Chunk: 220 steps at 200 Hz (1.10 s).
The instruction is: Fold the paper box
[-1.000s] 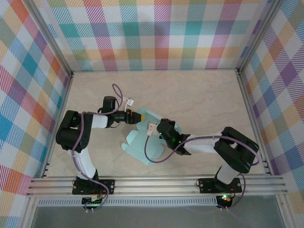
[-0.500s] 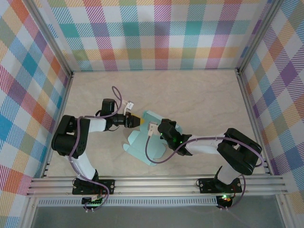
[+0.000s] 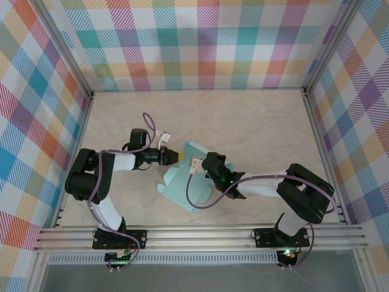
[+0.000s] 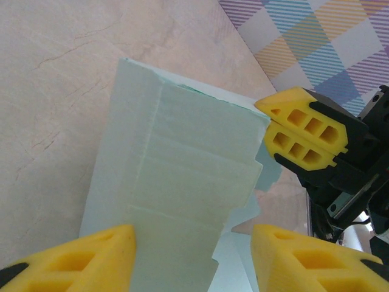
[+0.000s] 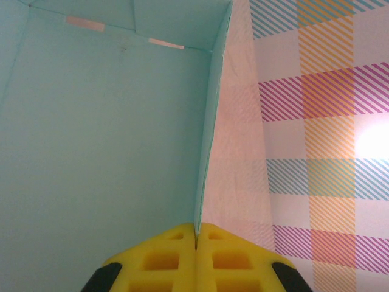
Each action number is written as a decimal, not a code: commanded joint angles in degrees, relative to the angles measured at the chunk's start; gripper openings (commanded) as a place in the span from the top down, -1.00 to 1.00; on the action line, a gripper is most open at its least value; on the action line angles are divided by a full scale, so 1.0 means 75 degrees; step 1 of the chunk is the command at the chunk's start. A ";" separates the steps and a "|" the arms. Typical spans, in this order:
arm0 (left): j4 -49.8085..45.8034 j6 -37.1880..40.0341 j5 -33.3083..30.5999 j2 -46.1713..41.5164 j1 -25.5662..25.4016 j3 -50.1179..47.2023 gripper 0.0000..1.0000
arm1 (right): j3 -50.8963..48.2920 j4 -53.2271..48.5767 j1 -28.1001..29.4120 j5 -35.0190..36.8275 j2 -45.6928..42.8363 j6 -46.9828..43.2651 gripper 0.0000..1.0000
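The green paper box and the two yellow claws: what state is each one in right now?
paper box: partly folded, some walls raised, other flaps lying flat.
left gripper: open, one finger on each side of a box panel, not pinching it.
right gripper: shut, pinching the edge of an upright box wall.

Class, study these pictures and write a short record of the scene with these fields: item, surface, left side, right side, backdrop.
Item: pale mint-green thin-card paper box, partly folded, with walls raised
Surface: beige marbled table
Left side: left pincer open, its yellow fingers either side of a card panel
Right side: right pincer shut on the edge of an upright wall of the box
Backdrop: pastel plaid walls
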 commanded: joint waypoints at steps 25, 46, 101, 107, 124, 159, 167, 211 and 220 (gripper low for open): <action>0.0039 0.0097 -0.0373 0.0195 -0.0033 0.0206 -0.04 | 0.0037 -0.0250 0.0020 0.0072 -0.0152 -0.0378 1.00; -0.0005 0.0112 -0.0517 0.0160 -0.0033 0.0160 -0.01 | -0.0062 0.0415 0.0087 0.0379 0.0011 -0.0840 1.00; -0.0249 0.0257 -0.0726 0.0047 -0.0033 0.0083 0.01 | -0.0271 0.1726 0.0257 0.0853 0.0514 -0.1650 1.00; -0.0215 0.0240 -0.0706 0.0025 -0.0033 0.0067 0.01 | -0.0288 0.1817 0.0282 0.0875 0.0555 -0.1702 1.00; -0.0201 0.0238 -0.0670 -0.0045 -0.0034 0.0020 0.01 | -0.0331 0.2066 0.0322 0.0982 0.0713 -0.1873 1.00; -0.0277 0.0339 -0.0633 -0.0156 -0.0033 -0.0057 -0.03 | -0.0471 0.2707 0.0365 0.1156 0.1030 -0.2287 1.00; -0.0350 0.0399 -0.0681 -0.0184 -0.0033 -0.0051 -0.05 | -0.0490 0.2992 0.0401 0.1231 0.1138 -0.2475 1.00; -0.0440 0.0466 -0.0775 -0.0240 -0.0033 -0.0087 -0.13 | -0.0485 0.5238 0.0627 0.1837 0.2022 -0.4058 1.00; -0.0441 0.0464 -0.0784 -0.0240 -0.0033 -0.0092 -0.14 | -0.0437 0.5170 0.0667 0.1888 0.2041 -0.4014 1.00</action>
